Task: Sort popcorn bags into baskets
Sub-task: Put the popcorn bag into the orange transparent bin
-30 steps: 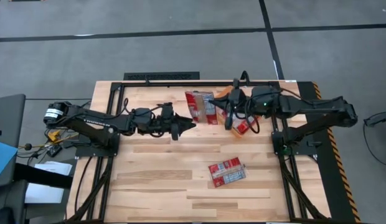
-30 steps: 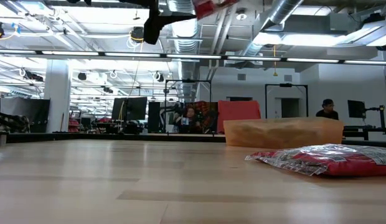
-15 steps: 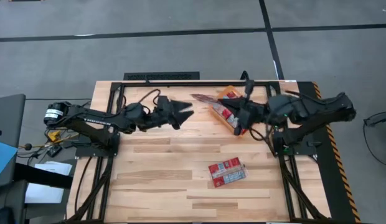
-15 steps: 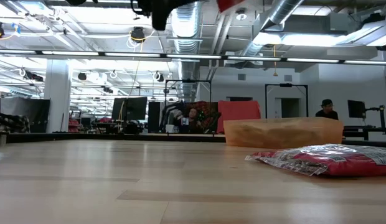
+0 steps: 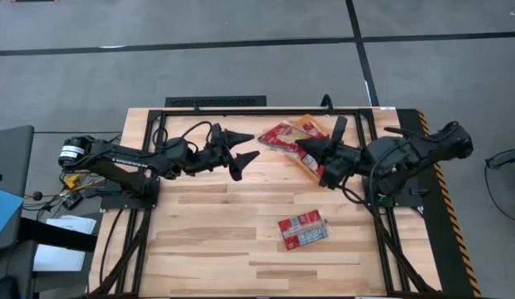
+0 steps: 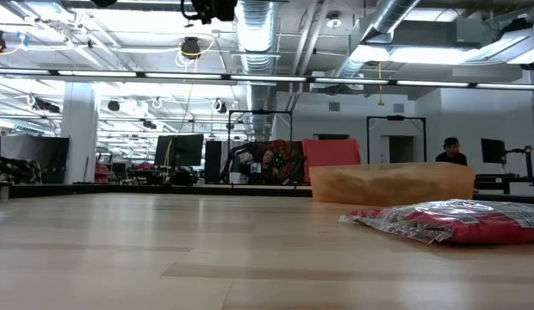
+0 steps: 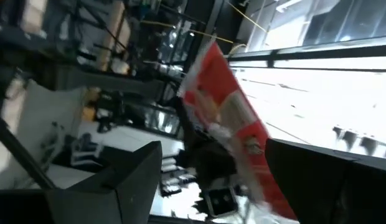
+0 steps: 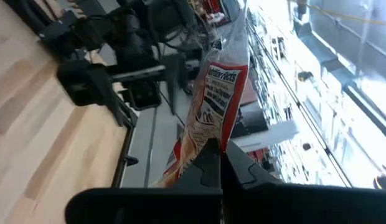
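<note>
The right end effector (image 5: 317,158), clamped on a bag (image 5: 281,135), holds it raised above the basket (image 5: 308,127), facing the spread-apart left end effector (image 5: 245,154).

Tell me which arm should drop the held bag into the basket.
Right, I'd say. The right gripper is shut on the bag, high above the basket. The left gripper is open and holds nothing.

High view straight down; low view level across table (image 6: 164,250); wrist views forward.
</note>
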Robot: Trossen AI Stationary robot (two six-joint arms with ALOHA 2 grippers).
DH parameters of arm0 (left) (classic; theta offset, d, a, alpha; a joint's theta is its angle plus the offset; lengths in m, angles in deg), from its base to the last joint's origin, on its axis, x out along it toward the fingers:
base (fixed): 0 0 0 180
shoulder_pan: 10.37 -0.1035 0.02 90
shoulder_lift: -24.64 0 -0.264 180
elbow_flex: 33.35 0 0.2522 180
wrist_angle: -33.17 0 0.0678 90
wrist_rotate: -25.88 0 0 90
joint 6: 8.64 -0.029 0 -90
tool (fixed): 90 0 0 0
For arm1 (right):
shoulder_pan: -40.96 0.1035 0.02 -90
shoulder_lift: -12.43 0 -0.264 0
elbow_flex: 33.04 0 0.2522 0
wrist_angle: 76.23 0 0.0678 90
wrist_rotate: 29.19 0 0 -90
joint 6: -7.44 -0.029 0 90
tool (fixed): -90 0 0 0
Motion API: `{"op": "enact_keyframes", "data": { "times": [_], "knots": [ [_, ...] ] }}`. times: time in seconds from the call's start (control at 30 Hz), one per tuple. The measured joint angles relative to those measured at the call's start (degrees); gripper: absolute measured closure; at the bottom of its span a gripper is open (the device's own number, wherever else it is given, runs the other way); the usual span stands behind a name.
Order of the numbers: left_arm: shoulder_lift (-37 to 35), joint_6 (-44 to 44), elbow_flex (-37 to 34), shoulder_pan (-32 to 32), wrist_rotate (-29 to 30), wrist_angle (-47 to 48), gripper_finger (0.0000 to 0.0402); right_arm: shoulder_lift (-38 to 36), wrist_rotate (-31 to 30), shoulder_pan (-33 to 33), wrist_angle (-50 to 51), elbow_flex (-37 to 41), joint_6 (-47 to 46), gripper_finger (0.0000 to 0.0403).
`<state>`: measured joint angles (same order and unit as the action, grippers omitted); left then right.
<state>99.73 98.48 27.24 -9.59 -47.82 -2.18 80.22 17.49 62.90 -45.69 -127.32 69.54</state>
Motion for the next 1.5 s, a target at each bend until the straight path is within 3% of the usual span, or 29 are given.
{"op": "enact_keyframes", "data": {
  "times": [0.37, 1.07, 1.27, 1.5],
  "knots": [
    [0.0, 3.8, 0.0, -1.3, -5.1, 0.3, 0.0129, 0.8, 5.1, -0.1, 0.4, 0.0, 1.0, 0.0395],
    [0.0, 4.6, 0.0, -1.5, -7.3, 0.7, 0.0132, 7.0, 16.4, -5.8, 0.9, 0.2, 1.5, 0.0387],
    [0.0, 4.6, 0.1, -1.5, -9.7, 1.0, 0.0166, 9.4, 18.8, -7.6, 0.5, 0.0, 1.4, 0.0382],
    [0.0, 3.2, 0.1, -1.8, -10.9, 2.1, 0.0253, 10.2, 19.2, -7.8, 0.2, 0.0, 2.9, 0.0389]
  ]
}}
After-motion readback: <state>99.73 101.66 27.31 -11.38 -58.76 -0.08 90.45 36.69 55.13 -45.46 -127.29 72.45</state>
